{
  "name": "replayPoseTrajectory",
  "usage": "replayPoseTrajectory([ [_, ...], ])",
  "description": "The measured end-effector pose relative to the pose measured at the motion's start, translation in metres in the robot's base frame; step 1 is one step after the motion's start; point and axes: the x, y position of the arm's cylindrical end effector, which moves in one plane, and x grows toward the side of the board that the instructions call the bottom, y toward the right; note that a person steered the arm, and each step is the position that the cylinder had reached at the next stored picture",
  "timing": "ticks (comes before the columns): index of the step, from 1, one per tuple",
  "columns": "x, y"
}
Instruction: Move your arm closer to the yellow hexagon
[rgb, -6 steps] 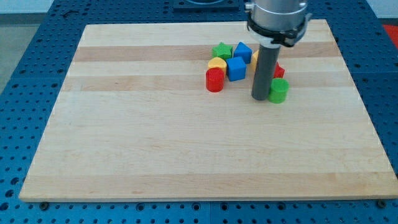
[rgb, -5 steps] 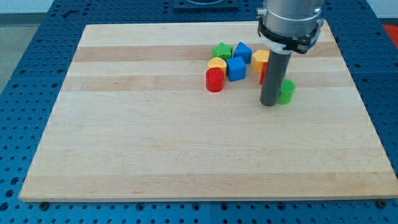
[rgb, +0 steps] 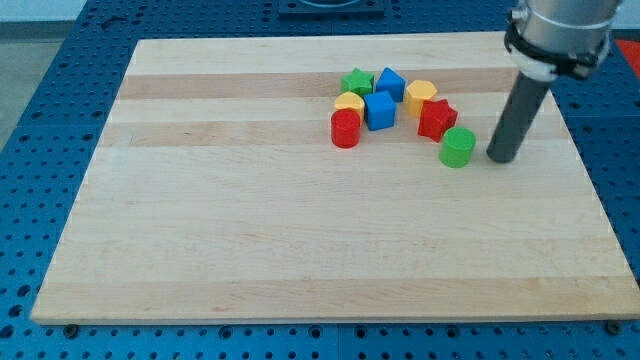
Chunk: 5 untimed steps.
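Eight blocks sit on the board (rgb: 250, 230), all in one cluster toward the view's top right of centre, and I count no container of any kind here: no tray, bowl or bin, so nothing is held in anything. I have no pincer on this rig, only the dark rod, so there is nothing released, clenched or grasping to report. My tip (rgb: 501, 158) rests on the bare wood at the view's right of the cluster, just beside the green cylinder (rgb: 458, 147) without touching it. The yellow hexagon (rgb: 421, 96) lies up and to the view's left of my tip, behind the red star (rgb: 436, 118), which touches it. I judge the approach as unfinished: the green cylinder and the red star stand between me and the hexagon, so I'd need to come round by the view's top to close in. The remaining blocks, a red cylinder (rgb: 345, 128), a blue cube (rgb: 379, 110), a second blue block (rgb: 390, 82), a green star (rgb: 356, 82) and a small yellow block (rgb: 349, 102), lie further left
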Motion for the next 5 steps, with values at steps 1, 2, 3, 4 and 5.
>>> replayPoseTrajectory([
  [1,-0.053,-0.001],
  [2,-0.092,-0.026],
  [3,-0.100,-0.038],
  [4,-0.100,-0.054],
  [5,-0.099,-0.075],
])
